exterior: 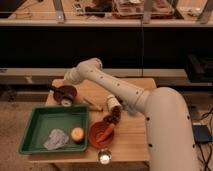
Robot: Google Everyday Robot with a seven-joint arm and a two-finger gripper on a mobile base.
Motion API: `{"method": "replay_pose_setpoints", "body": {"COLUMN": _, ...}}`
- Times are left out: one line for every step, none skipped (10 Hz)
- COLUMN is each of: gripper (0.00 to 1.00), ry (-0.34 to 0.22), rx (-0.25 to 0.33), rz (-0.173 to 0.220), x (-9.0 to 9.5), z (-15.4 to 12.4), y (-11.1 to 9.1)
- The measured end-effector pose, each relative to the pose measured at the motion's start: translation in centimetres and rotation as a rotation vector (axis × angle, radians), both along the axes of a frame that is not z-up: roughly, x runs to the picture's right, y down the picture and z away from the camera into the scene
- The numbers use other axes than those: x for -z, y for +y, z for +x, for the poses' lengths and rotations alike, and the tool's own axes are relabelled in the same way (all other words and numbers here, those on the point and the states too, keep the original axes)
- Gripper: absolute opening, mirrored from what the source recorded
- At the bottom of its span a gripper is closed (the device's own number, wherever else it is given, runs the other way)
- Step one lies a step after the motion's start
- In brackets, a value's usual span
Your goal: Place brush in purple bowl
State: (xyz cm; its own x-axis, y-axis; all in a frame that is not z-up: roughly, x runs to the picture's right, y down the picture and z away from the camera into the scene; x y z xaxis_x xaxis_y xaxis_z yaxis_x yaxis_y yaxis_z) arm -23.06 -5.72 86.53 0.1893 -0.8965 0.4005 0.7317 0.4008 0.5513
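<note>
Claw (66,81), grip state I cannot tell, hangs over one purple bowl (65,93); one orange bowl (102,134).

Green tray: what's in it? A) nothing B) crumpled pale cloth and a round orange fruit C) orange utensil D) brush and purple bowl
B: the green tray holds a crumpled pale cloth and a round orange fruit; the hand is over the purple bowl.
</note>
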Motion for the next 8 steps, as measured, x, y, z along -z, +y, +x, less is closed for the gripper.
{"method": "replay_pose_setpoints", "body": {"gripper": 0.44, "ry": 0.000, "rx": 0.000, "rz": 0.000, "x": -0.01, "z": 0.03, "y": -0.01}}
{"method": "replay_pose_setpoints", "body": {"gripper": 0.52, "ry": 0.001, "rx": 0.000, "rz": 0.000, "x": -0.03, "z": 0.06, "y": 0.00}}
{"method": "replay_pose_setpoints", "body": {"gripper": 0.61, "ry": 0.001, "rx": 0.000, "rz": 0.000, "x": -0.02, "z": 0.05, "y": 0.00}}
{"method": "replay_pose_setpoints", "body": {"gripper": 0.66, "ry": 0.001, "rx": 0.000, "rz": 0.000, "x": -0.02, "z": 0.06, "y": 0.00}}
{"method": "replay_pose_setpoints", "body": {"gripper": 0.66, "ry": 0.001, "rx": 0.000, "rz": 0.000, "x": -0.02, "z": 0.05, "y": 0.00}}
{"method": "replay_pose_setpoints", "body": {"gripper": 0.66, "ry": 0.001, "rx": 0.000, "rz": 0.000, "x": -0.02, "z": 0.05, "y": 0.00}}
{"method": "replay_pose_setpoints", "body": {"gripper": 0.66, "ry": 0.001, "rx": 0.000, "rz": 0.000, "x": -0.02, "z": 0.05, "y": 0.00}}
{"method": "replay_pose_setpoints", "body": {"gripper": 0.66, "ry": 0.001, "rx": 0.000, "rz": 0.000, "x": -0.02, "z": 0.05, "y": 0.01}}
